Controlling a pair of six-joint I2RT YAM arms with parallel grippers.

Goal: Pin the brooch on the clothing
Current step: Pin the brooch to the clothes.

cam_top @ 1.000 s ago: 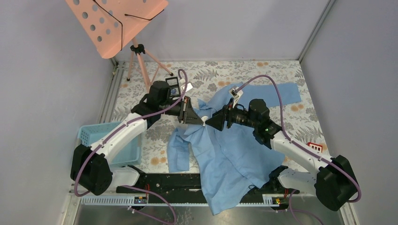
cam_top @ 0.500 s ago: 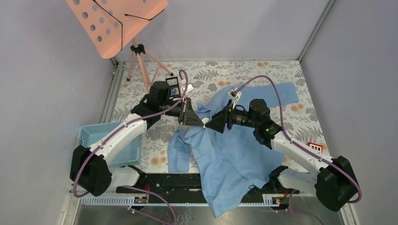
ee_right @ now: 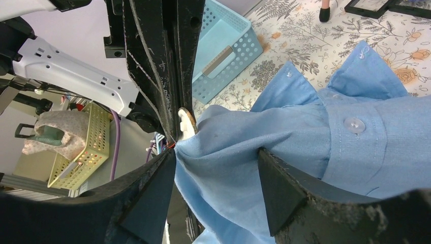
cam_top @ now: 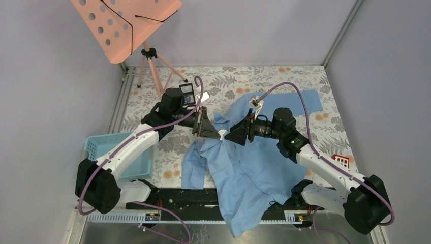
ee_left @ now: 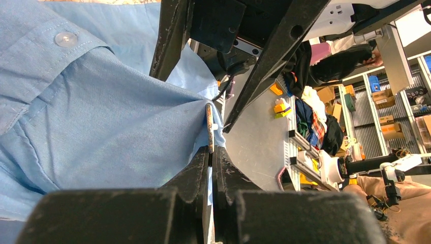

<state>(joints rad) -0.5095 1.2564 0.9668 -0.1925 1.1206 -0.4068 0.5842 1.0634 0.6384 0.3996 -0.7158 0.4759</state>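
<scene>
i have the left claw (ee_left: pixel 211 152) clenched on the brooch (ee_left: pixel 209 124), edge-on at the shirt (ee_left: pixel 101 112) peak. my right claw (ee_right: pixel 216 155), jaws apart astride that peak, has the brooch at its 11 o'clock.

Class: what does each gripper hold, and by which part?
Left gripper pinches the brooch by its edge, at a shirt fold. Right gripper straddles that fold, jaws open, no grip evident.
</scene>
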